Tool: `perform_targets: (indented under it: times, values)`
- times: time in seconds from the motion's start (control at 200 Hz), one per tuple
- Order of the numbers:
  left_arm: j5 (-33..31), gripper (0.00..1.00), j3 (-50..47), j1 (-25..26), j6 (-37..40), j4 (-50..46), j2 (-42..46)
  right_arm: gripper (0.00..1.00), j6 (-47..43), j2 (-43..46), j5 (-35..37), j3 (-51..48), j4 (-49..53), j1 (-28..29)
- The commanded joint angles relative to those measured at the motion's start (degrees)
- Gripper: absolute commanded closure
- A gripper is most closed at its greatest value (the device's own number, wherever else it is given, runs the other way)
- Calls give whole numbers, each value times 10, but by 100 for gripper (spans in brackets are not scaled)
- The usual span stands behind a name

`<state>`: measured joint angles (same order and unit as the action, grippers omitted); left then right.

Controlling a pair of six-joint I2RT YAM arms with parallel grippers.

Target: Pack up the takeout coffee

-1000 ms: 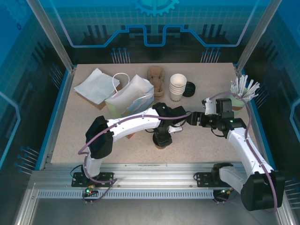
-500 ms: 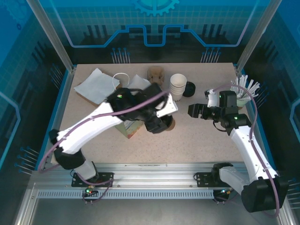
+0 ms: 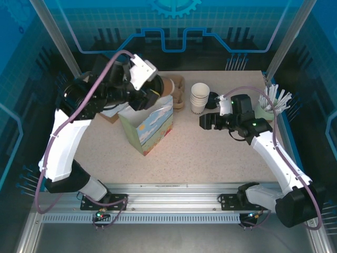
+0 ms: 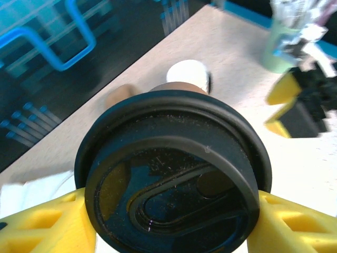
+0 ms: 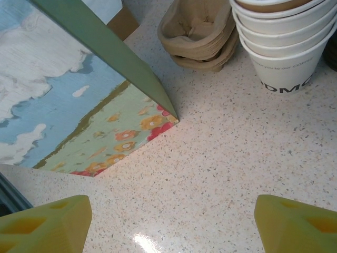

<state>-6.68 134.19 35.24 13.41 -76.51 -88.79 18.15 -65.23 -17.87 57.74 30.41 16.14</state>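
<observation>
- Your left gripper [image 4: 169, 224] clasped the takeout coffee [image 3: 166, 87], its round glossy black lid [image 4: 174, 168] toward the wrist camera, raised near the printed paper bag [image 3: 150, 125].
- Your right gripper [image 5: 171, 224] stood released.
- Earlier, the cup was lower, right of the bag.

My count: one takeout coffee [image 4: 174, 168], one gift bag [image 3: 150, 126]; right of the bag, one stack of white cups [image 3: 199, 98], one loose black lid [image 3: 214, 99], one pile of cardboard carriers [image 5: 200, 31], one green stirrer cup [image 3: 267, 115].
</observation>
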Motion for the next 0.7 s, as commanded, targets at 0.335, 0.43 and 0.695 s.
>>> perform_targets:
  times: [0.335, 0.43, 0.695]
  values:
    - [1, 53, -65, -91, -18, -128, -20, 18, -3, -33, 5, 10, -32, 27]
    - [1, 54, -71, -96, -17, -142, -29, 18, -5, -40, 1, 8, -37, 29]
    - [4, 53, -93, -102, -11, -165, -65, 18, -10, -46, 0, 2, -40, 35]
